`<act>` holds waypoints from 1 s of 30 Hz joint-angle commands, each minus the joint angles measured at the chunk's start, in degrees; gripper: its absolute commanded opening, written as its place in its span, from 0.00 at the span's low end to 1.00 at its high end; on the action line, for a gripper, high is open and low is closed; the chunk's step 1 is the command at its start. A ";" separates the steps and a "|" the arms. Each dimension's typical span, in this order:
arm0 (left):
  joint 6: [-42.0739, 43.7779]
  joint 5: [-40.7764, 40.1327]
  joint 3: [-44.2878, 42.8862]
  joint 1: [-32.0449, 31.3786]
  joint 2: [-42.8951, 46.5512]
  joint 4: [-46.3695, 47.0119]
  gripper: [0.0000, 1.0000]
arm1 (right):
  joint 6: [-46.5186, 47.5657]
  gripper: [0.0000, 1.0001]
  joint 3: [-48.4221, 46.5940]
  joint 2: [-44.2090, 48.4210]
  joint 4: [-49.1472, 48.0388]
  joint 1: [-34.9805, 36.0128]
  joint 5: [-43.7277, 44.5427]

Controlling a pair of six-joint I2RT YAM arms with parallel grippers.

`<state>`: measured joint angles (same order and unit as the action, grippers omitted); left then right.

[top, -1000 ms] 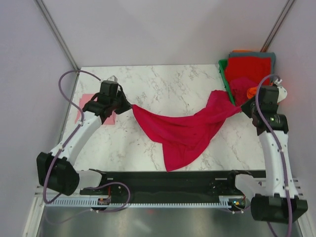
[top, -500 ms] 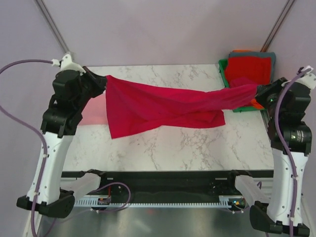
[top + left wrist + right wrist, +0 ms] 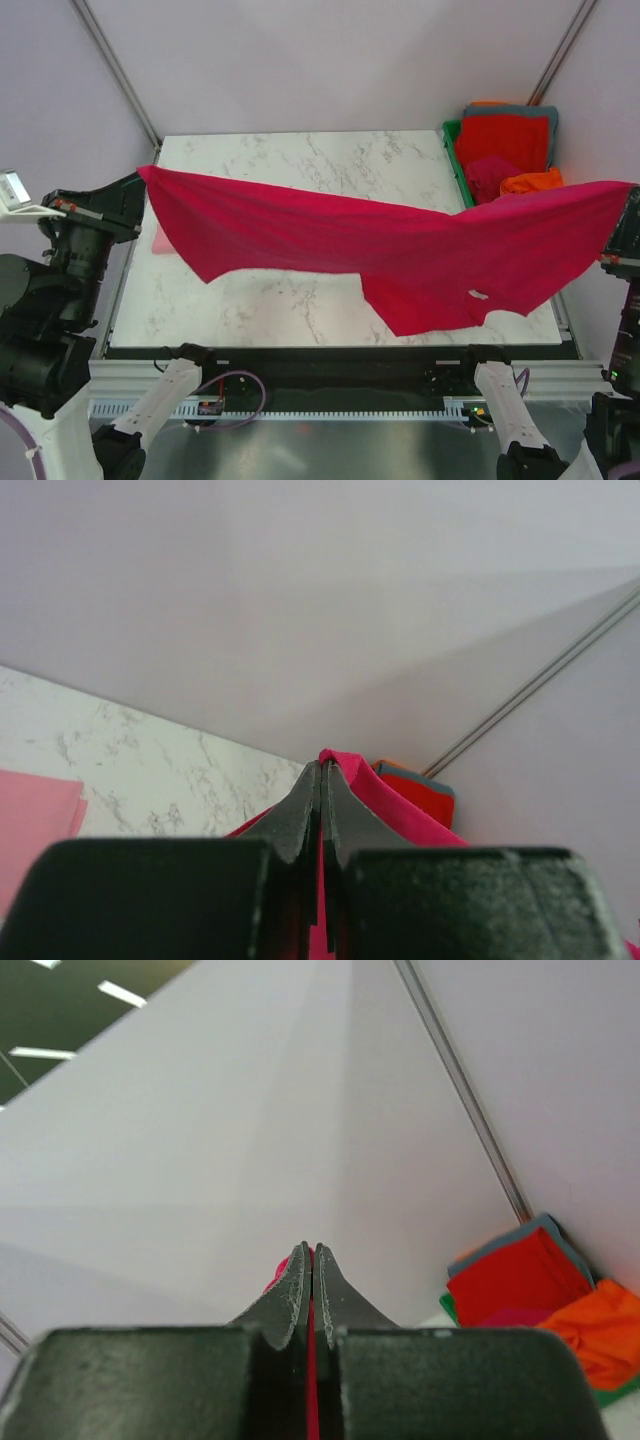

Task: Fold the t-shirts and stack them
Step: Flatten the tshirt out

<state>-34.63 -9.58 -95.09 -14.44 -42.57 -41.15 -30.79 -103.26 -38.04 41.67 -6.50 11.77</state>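
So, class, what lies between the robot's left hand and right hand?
The deep crimson cloth t-shirt, held spread in the air from left hand to right hand; the top view shows it.

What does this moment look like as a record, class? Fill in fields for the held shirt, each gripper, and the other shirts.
held item: crimson t-shirt, stretched wide between both grippers over the table
left gripper: shut on one end of it
right gripper: shut on the opposite end
folded: light pink shirt, flat at the table's left edge
unfolded: pile of shirts, red, orange and grey, at the green bin
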 commanded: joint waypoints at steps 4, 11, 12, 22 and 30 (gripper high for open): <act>0.53 -1.84 -4.23 0.20 -0.76 -1.13 0.02 | -0.85 0.00 -8.34 -2.30 -4.84 -0.09 3.17; -0.96 -2.54 1.39 0.20 0.90 -1.66 0.02 | -3.22 0.00 -8.89 -3.62 -5.90 -0.09 2.30; -1.31 -2.72 2.53 0.20 1.08 -1.74 0.02 | -4.01 0.00 -6.71 -3.53 -6.16 -0.09 2.21; -2.19 -5.88 19.23 0.20 -0.93 3.17 0.02 | -9.90 0.00 11.67 -5.72 -9.50 0.00 -5.52; -1.05 -5.36 18.29 0.20 -6.74 4.50 0.02 | -9.82 0.00 12.92 -10.56 -9.59 -0.09 -9.58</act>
<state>-35.46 -13.43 -73.80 -14.44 -48.73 -41.06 -40.34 -88.09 -49.74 35.18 -6.50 3.79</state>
